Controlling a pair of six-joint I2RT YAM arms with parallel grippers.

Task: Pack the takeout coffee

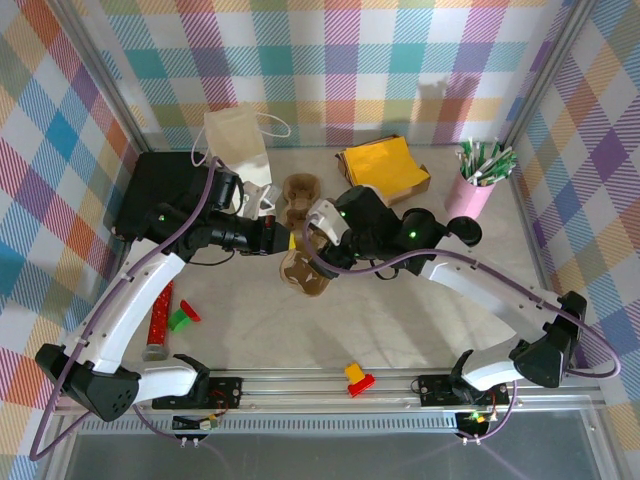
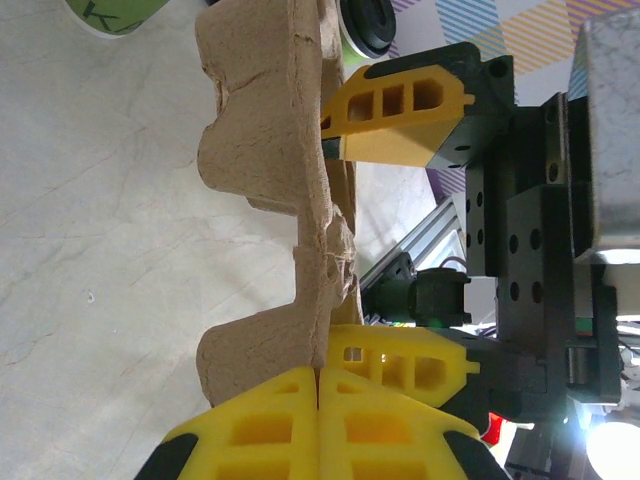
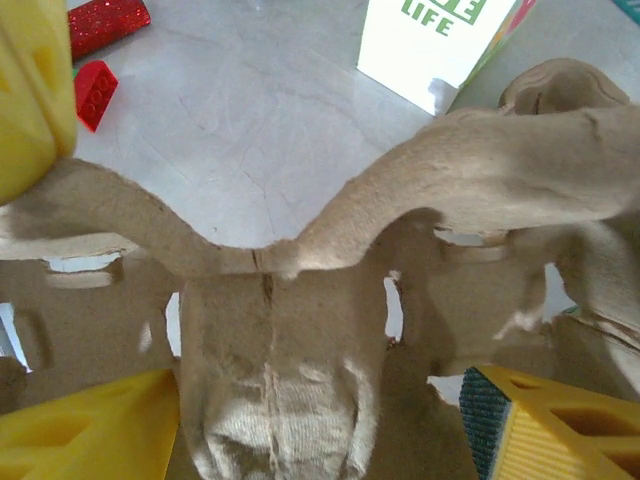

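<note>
We see the left gripper (image 2: 318, 420) pressed together on the rim of the brown pulp cup carrier (image 2: 260, 150), while the right gripper (image 3: 325, 390) stands spread astride that carrier.

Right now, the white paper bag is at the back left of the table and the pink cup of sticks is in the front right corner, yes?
Not quite. The top view shows the pink cup of sticks in the back right corner, not the front. The white paper bag is indeed at the back left.
</note>
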